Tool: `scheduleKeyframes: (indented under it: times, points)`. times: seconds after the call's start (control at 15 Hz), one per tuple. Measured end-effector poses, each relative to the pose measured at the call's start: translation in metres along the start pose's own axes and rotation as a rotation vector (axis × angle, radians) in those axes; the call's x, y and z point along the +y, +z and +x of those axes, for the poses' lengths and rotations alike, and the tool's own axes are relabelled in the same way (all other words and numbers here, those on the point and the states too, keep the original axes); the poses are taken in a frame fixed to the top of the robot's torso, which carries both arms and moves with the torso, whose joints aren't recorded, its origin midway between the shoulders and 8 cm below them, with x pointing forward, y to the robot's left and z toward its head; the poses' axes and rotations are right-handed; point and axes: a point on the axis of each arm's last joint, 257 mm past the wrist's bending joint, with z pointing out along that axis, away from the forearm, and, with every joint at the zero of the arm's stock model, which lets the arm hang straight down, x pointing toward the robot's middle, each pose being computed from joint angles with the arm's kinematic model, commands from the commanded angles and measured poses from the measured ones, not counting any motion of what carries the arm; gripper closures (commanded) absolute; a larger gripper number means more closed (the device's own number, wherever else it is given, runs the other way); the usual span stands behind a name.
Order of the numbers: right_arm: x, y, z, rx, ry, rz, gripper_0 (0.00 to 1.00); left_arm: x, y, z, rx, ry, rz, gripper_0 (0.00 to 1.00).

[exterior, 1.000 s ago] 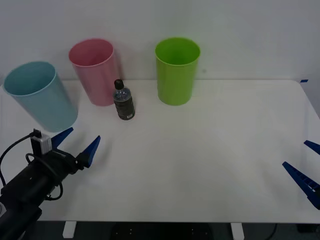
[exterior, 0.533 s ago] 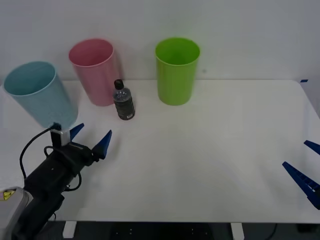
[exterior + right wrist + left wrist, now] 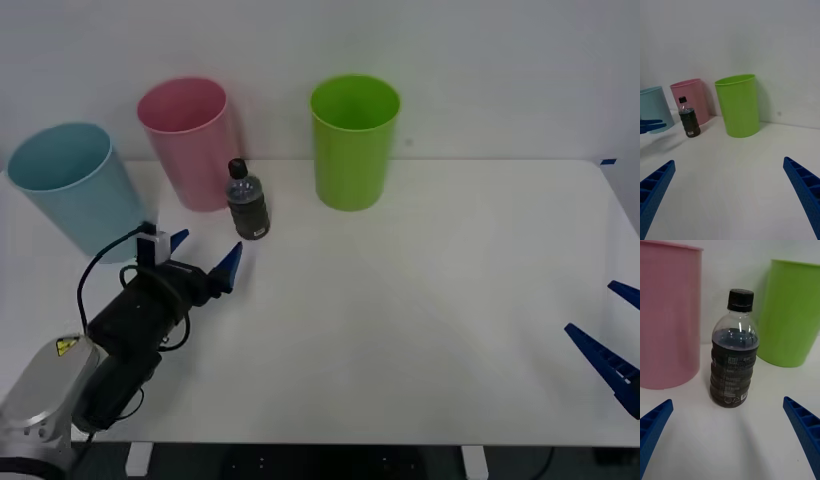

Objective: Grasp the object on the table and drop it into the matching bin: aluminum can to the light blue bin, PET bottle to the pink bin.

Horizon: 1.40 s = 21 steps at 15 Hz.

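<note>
The PET bottle [image 3: 246, 201], clear with a black cap and dark label, stands upright on the white table [image 3: 420, 300] just right of the pink bin [image 3: 188, 142]. It also fills the middle of the left wrist view [image 3: 733, 360], and shows far off in the right wrist view [image 3: 688, 118]. My left gripper [image 3: 204, 254] is open, a short way in front of the bottle and pointed at it, with nothing between its fingers. The light blue bin [image 3: 78, 190] stands at the far left. My right gripper [image 3: 612, 340] waits open at the table's right edge.
A lime green bin [image 3: 353, 140] stands right of the bottle at the back [image 3: 793, 315]. The pink bin [image 3: 668, 315] is close beside the bottle. A white wall runs behind the bins. The table's middle and right are bare.
My left arm has moved forward and to the right, bringing its open gripper closer to the bottle. The bottle, the bins and the right gripper have stayed put.
</note>
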Motion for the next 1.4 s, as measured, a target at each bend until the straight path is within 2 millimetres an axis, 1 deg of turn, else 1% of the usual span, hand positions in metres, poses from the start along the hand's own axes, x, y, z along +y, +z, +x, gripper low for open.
scheduleKeyframes:
  times: [0.4,0.87,1.0,1.13,1.4]
  points:
    - [0.0,0.0,0.0,0.0,0.0,0.0,0.0,-0.013,0.032,0.001,0.005,0.004,-0.027,0.0]
    - [0.0,0.0,0.0,0.0,0.0,0.0,0.0,-0.009,0.075,0.0,0.041,0.036,-0.055,0.0]
    - [0.0,0.0,0.0,0.0,0.0,0.0,0.0,-0.011,0.088,-0.003,0.047,0.042,-0.062,0.0]
    - [0.0,0.0,0.0,0.0,0.0,0.0,0.0,-0.015,0.098,-0.006,0.052,0.045,-0.067,0.0]
    - [0.0,0.0,0.0,0.0,0.0,0.0,0.0,-0.015,0.117,-0.01,0.071,0.066,-0.08,0.0]
